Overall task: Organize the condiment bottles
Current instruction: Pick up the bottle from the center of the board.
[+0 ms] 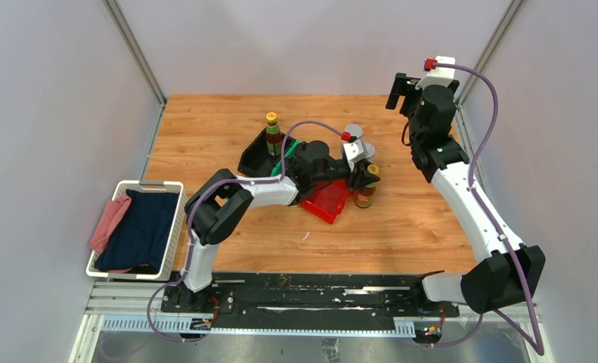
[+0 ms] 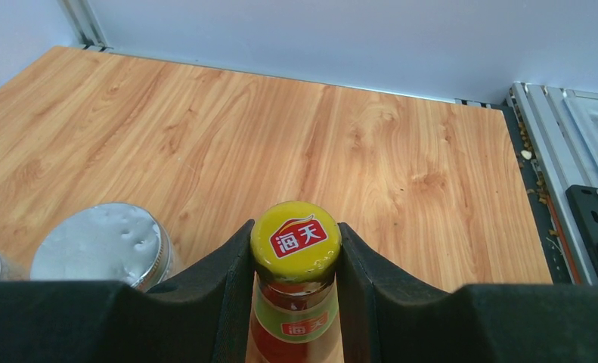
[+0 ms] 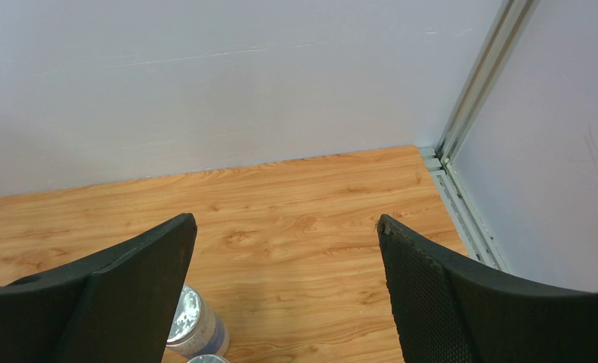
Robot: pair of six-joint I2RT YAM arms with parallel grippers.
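Condiment bottles (image 1: 367, 153) cluster just right of the table's centre. One of them, a brown bottle (image 2: 295, 240) with a yellow cap, stands upright with its long axis vertical. The left gripper (image 1: 362, 172) is clamped on its neck, one finger (image 2: 227, 272) pressed to each side just under the cap. Two silver-lidded shakers (image 2: 103, 243) stand just beside it on the far side.

The left arm is the nearer one. The right gripper (image 3: 284, 257) hangs well apart near the back corner, its jaws wide apart around nothing.

The red bin (image 1: 327, 203) lies just beside the held bottle, toward the left arm's base, and I see no bottle in it. The black bin (image 1: 254, 157) farther left holds a second brown bottle (image 1: 273, 134), upright. The green bin (image 1: 289, 149) is mostly hidden, so I cannot tell its contents. The next move is probably a straight lift, then a carry leftward.
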